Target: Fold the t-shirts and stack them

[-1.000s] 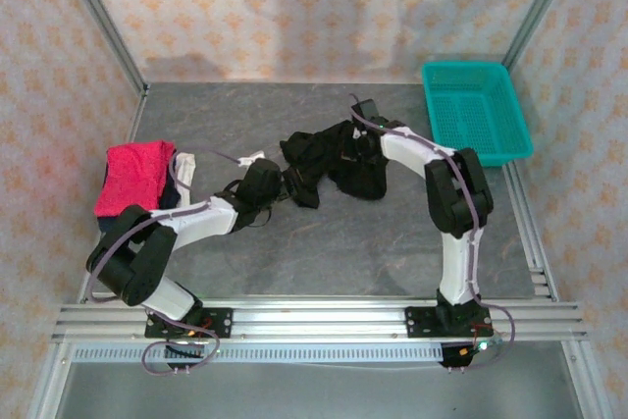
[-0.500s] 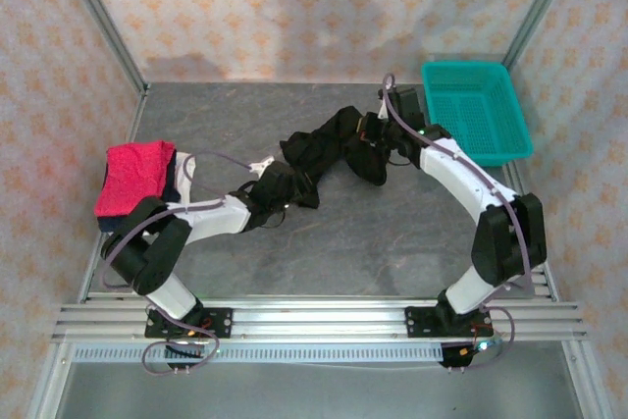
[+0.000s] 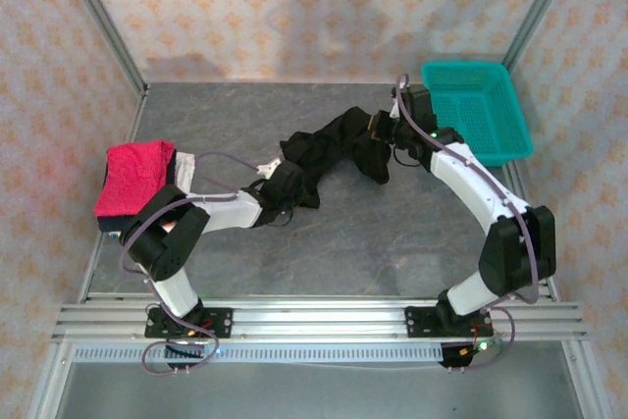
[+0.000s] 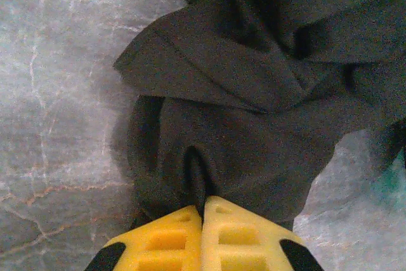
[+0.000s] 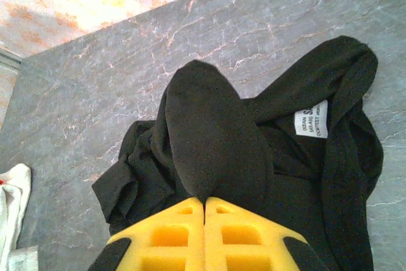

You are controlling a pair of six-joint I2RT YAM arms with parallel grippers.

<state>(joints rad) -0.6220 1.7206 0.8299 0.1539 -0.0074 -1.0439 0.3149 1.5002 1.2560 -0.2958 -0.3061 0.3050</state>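
Black t-shirt (image 3: 329, 149) lies crumpled mid-table (image 3: 392, 242), strung out btw both arms. Left gripper (image 4: 203, 206) has its fingers pressed fully together, pinching a fold at the shirt's left end. Right gripper (image 5: 204, 202) is clamped tight too, on a bunched hump of cloth at the right end, w/ white label (image 5: 311, 119) just beside. Pink t-shirt (image 3: 132, 176) sits at table's left edge, well apart.
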